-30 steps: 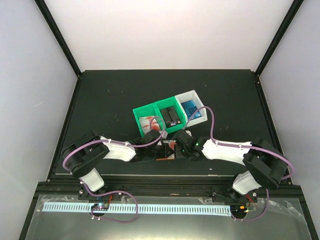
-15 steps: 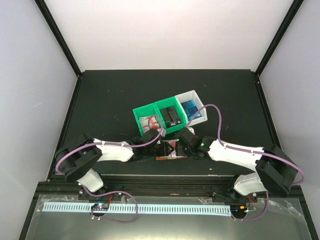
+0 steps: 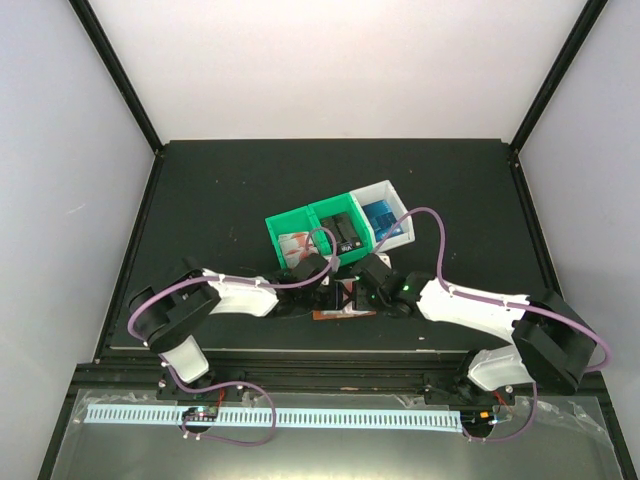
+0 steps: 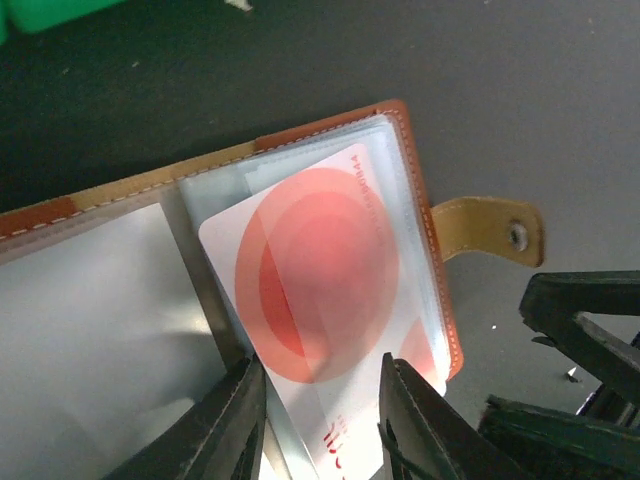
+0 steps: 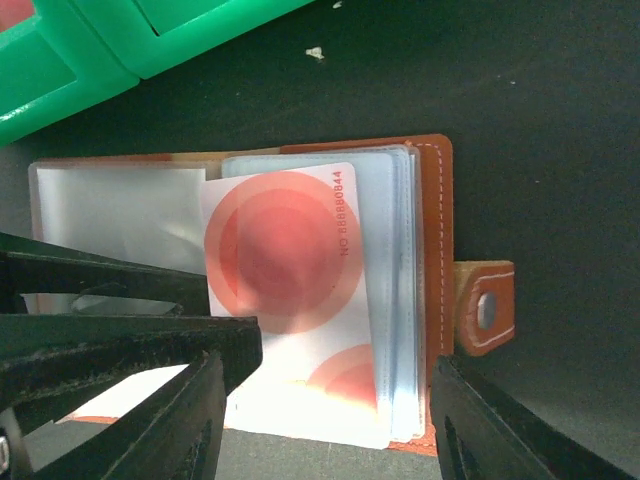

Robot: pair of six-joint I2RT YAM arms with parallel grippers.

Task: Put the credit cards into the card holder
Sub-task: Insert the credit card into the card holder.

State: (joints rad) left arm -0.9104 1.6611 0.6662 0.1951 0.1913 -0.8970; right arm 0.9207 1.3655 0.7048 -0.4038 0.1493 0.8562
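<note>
- Card holder [image 5: 435,200] lies open & flat on table [image 3: 220,200], under and just ahead of both grippers.
- L gripper [image 4: 320,430]: credit card [image 4: 320,290] lies btwn its fingers and reaches ahead, tilted, on holder's pocket stack. In a pocket or on top: can't tell.
- R gripper [image 5: 335,425]: same card btwn its fingers. L gripper crosses in from its left, over holder's other half.
- Snap tab [image 5: 485,305] sticks out of holder's edge, just ahead of R gripper's right finger.
- Bins [image 5: 180,45] sit ahead-left of R gripper, beyond holder; other cards [image 3: 345,232] lie in them.
</note>
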